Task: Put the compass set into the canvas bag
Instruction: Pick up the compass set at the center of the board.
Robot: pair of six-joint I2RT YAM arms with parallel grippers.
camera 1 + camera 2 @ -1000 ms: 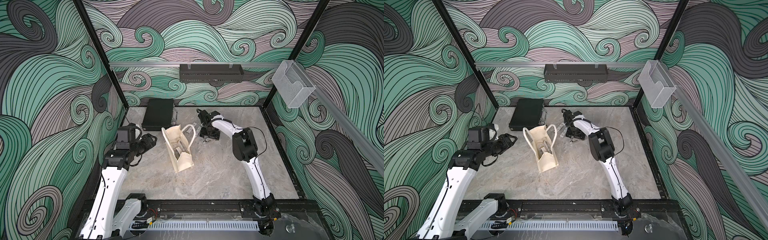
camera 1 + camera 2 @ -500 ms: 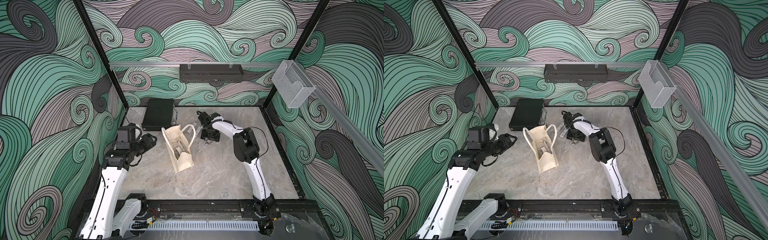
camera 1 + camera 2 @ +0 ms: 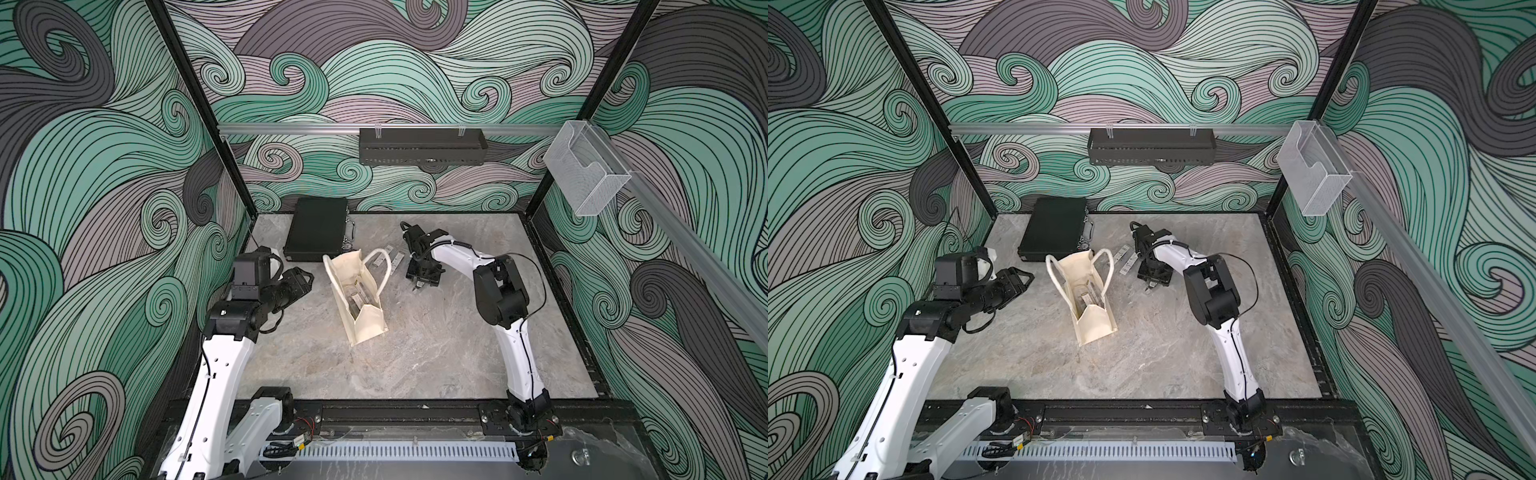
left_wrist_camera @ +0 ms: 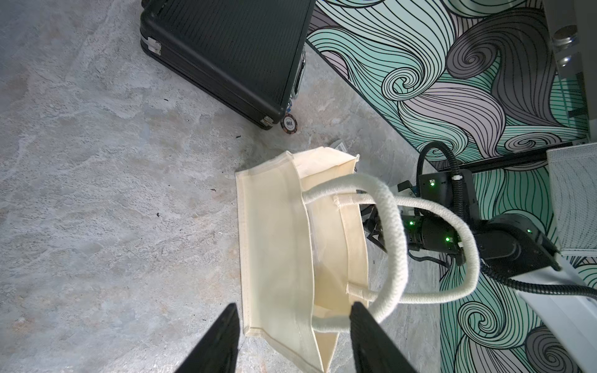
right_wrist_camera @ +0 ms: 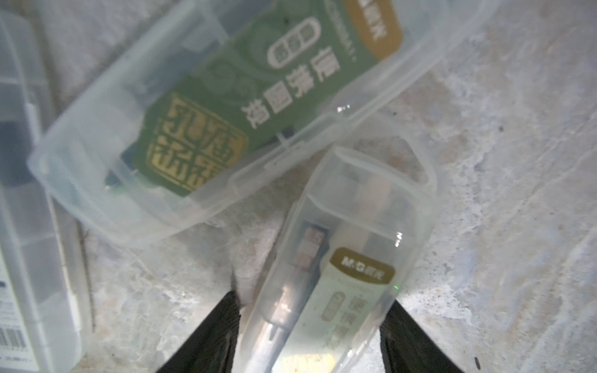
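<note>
The right gripper (image 5: pixel 311 303) has been lowered and narrowed astride a clear compass set (image 5: pixel 349 258) lying on the bench (image 3: pixel 415 353) near the canvas bag (image 3: pixel 359 291), not yet clamped, evidently for pickup. The left gripper (image 4: pixel 294 311) is held half-open, empty, beside the bag.
</note>
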